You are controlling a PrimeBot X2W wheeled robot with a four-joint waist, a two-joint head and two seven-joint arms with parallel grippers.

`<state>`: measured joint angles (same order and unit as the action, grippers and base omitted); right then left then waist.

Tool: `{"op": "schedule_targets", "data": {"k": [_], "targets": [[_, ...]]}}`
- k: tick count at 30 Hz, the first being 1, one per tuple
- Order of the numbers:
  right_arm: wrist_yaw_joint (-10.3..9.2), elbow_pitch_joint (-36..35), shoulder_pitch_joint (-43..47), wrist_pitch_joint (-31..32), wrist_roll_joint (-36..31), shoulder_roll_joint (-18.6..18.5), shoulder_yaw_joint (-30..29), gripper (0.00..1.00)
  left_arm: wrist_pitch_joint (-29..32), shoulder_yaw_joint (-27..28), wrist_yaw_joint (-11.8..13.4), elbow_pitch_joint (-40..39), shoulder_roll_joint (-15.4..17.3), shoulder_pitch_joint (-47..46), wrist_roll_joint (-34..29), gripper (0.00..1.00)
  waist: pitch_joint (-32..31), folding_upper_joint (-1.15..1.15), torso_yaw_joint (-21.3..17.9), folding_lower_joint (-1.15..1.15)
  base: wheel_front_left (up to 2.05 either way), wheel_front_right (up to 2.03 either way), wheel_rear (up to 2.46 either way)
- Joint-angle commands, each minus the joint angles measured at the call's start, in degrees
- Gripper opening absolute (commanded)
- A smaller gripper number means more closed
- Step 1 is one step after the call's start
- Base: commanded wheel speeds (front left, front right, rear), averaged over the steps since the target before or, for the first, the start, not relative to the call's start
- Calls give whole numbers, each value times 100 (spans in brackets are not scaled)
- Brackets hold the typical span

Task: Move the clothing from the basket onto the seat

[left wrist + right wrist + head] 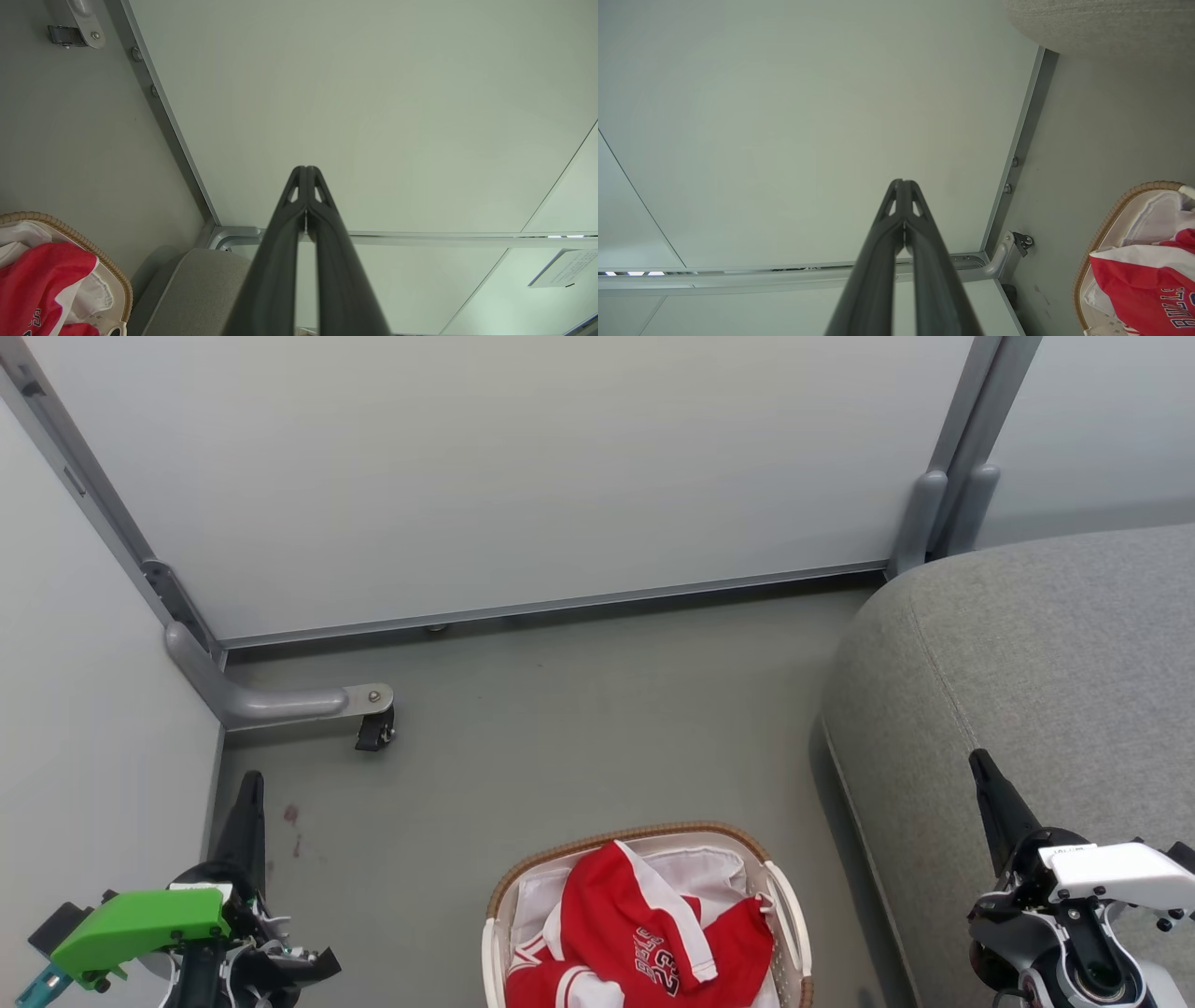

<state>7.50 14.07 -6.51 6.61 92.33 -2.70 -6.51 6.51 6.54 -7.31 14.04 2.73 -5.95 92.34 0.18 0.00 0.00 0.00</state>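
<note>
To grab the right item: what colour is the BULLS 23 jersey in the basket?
Red jersey with white trim and dark lettering; best in the head view.

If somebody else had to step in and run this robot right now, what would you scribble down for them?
Left gripper: shut, holding nothing, to the left of the basket.
Right gripper: shut, holding nothing, in front of the seat.
Things: the red clothing lies piled in the basket, which stands on the floor just left of the seat.
Done: nothing yet; no clothing on the part of the seat in view.
Left: grasp the clothing, lift it out, lay it on the seat.
</note>
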Motion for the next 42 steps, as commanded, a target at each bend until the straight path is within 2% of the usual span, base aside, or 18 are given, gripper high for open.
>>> {"op": "schedule_targets", "data": {"k": [1, 42], "targets": [[-2, -18, 62, 3, 19, -36, -10, 0, 21, 9, -39, -8, 29, -57, 17, 0, 0, 0, 0, 0, 0, 0, 0], [-2, -18, 62, 3, 19, -36, -10, 0, 21, 8, -39, -8, 29, -58, 17, 0, 0, 0, 0, 0, 0, 0, 0]]}}
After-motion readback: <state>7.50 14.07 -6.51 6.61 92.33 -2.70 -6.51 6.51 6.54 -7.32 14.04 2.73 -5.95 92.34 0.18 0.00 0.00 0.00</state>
